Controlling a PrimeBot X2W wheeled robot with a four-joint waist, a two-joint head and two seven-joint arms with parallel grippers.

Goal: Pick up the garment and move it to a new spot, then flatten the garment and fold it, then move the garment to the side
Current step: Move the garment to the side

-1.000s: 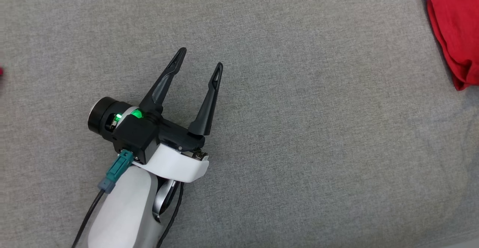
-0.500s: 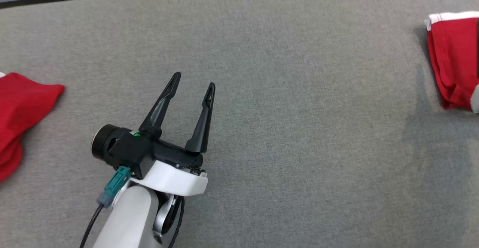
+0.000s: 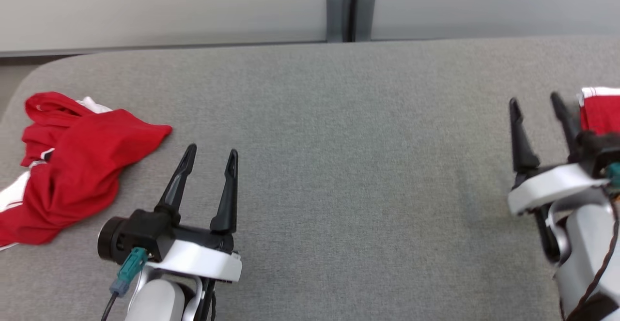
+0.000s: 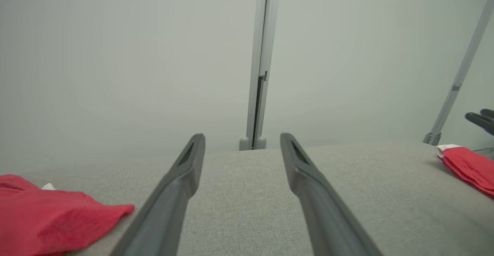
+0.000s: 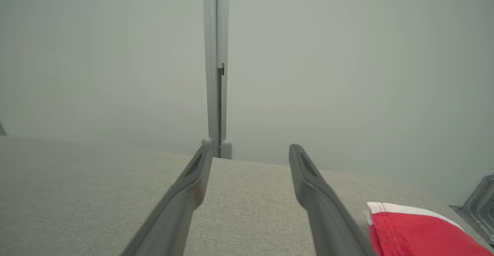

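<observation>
Grey tabletop (image 3: 339, 166), pale wall (image 3: 145, 11) behind

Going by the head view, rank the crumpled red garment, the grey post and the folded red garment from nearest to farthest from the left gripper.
1. Crumpled red garment, just to the left of the left gripper.
2. Grey post, far ahead and to the right.
3. Folded red garment, far off on the right side.
</observation>
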